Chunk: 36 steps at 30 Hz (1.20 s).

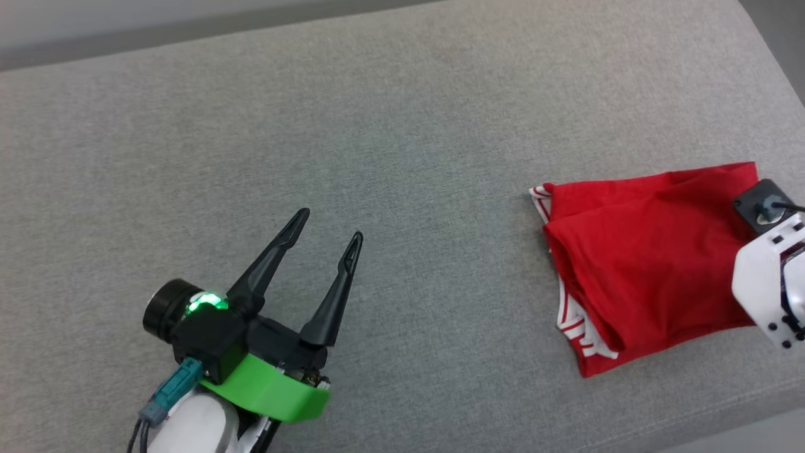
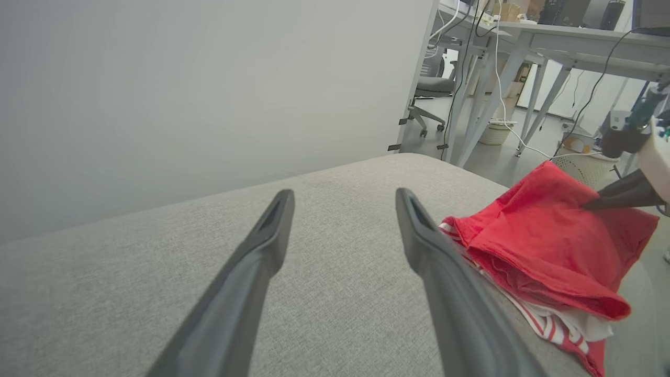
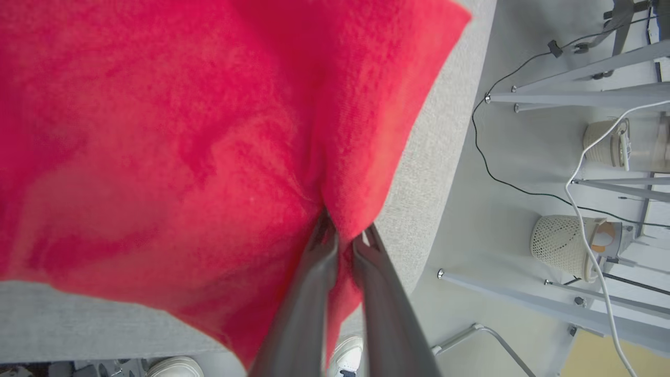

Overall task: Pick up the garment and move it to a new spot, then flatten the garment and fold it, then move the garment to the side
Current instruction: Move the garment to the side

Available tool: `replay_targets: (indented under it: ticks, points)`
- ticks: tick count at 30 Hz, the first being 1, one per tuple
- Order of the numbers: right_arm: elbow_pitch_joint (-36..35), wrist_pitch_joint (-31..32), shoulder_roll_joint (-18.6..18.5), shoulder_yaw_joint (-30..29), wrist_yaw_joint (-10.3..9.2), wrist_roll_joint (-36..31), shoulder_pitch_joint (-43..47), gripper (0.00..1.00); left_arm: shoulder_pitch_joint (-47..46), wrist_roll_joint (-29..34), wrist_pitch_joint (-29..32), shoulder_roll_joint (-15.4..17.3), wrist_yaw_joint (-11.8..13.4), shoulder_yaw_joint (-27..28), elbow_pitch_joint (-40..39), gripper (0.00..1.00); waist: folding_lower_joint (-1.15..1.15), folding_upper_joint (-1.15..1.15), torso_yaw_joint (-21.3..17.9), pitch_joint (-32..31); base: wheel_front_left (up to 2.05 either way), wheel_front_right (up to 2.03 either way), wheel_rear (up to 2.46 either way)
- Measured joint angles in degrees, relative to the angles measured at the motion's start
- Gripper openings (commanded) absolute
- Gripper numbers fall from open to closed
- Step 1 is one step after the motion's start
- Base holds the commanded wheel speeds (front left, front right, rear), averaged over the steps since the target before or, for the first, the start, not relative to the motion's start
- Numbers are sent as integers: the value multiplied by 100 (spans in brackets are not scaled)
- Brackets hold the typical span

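right jaws pinch the red garment (image 1: 648,251); left jaws gape wide.

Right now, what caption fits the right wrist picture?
Right tool shut on the red garment at the edge of the grey cushion.

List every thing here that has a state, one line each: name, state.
garment, folded in layers, lying near the right end of the grey cushion, its right part pinched up.
left gripper, open, holding nothing, over bare cushion.
right gripper, shut on the garment's red fabric.
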Motion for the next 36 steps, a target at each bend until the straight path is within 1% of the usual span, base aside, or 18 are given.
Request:
replay_targets:
  ticks: [3, 6, 9, 12, 16, 23, 27, 36]
  points:
    - [503, -361, 16, -199, 0, -60, -236, 0, -125, 4, -1, 200, 0, -58, -162, 100, 0, 0, -188, 259, 0, 0, 0]
    - [1106, -746, 89, -544, 0, -211, -463, 0, -226, 41, 2, 424, 0, -100, -349, 100, 0, 0, -363, 542, 0, 0, 0]
    - [1702, -1174, 257, -1020, 0, -289, -643, 0, -366, 43, 70, 569, 0, -103, -583, 100, 0, 0, -491, 818, 0, 0, 0]
    - [2252, -1583, 337, -1334, 0, -426, -835, 0, -470, 43, 193, 669, 0, -77, -818, 100, 1, 0, -581, 1089, 0, 0, 0]
    - [2885, -2075, 470, -1746, 0, -558, -1129, 0, -520, 52, 341, 779, 2, -14, -1094, 100, 1, 0, -644, 1440, 0, 0, 0]
    - [3574, -2764, 584, -2391, 0, -851, -1717, 0, -581, 100, 469, 927, 53, 121, -1400, 100, 1, 0, -600, 1945, 0, 0, 0]
    - [3875, -2955, 553, -2704, 0, -1087, -2002, 0, -592, 118, 469, 976, 89, 162, -1550, 100, 1, 0, -504, 2153, 0, 0, 0]
    - [4439, -2966, 660, -3166, -1, -1448, -2217, 0, -618, 125, 403, 1010, 135, 260, -1534, 100, 1, 0, -273, 2325, 0, 0, 0]
